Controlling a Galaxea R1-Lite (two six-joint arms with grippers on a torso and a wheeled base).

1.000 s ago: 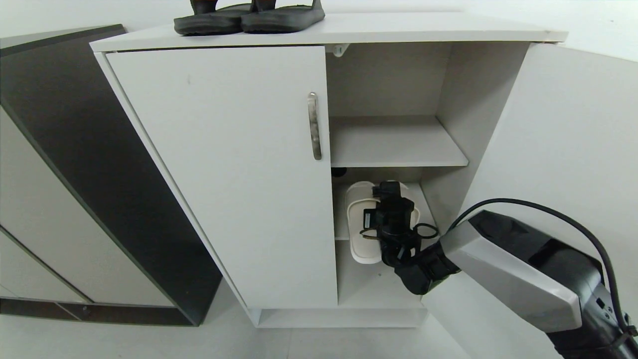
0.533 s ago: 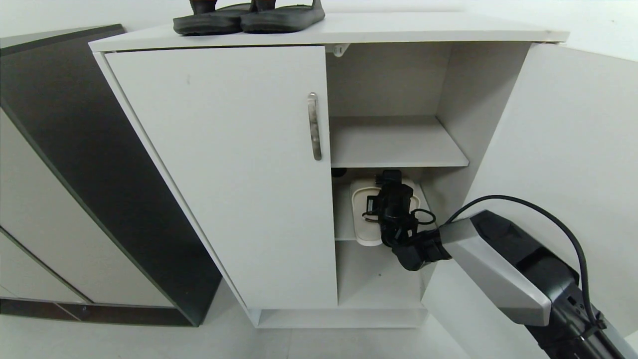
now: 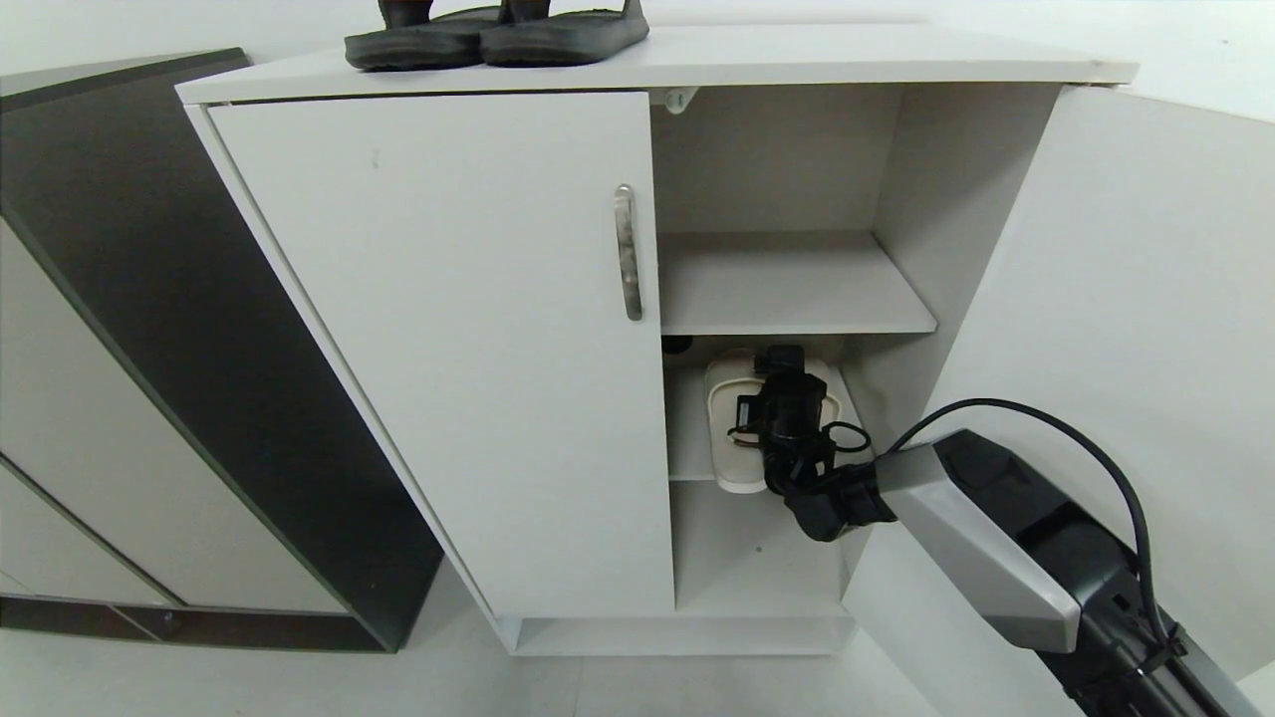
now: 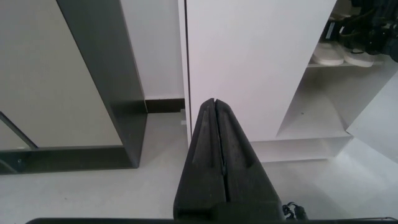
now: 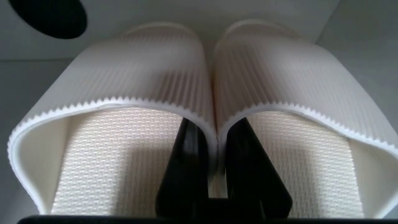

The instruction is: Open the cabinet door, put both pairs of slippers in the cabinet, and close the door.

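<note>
Clamped tight on the white slippers' (image 3: 727, 443) inner walls, the right gripper (image 5: 212, 149) had pushed them deeper onto the cabinet's (image 3: 847, 62) lower shelf (image 3: 685, 438). Release seemed due, black slippers (image 3: 498, 40) next.

Right arm (image 3: 981, 543) wears silver-grey shell, black joints, looping black cable (image 3: 996, 401), black tool (image 5: 214, 134).

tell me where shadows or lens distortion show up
Head view: wide lens splays the white cabinet's sides; shade sits under its shelves around the cream ribbed slippers. Right wrist view: the black right gripper shadows the slippers' insoles. Left wrist view: even light, black left gripper dark.
</note>
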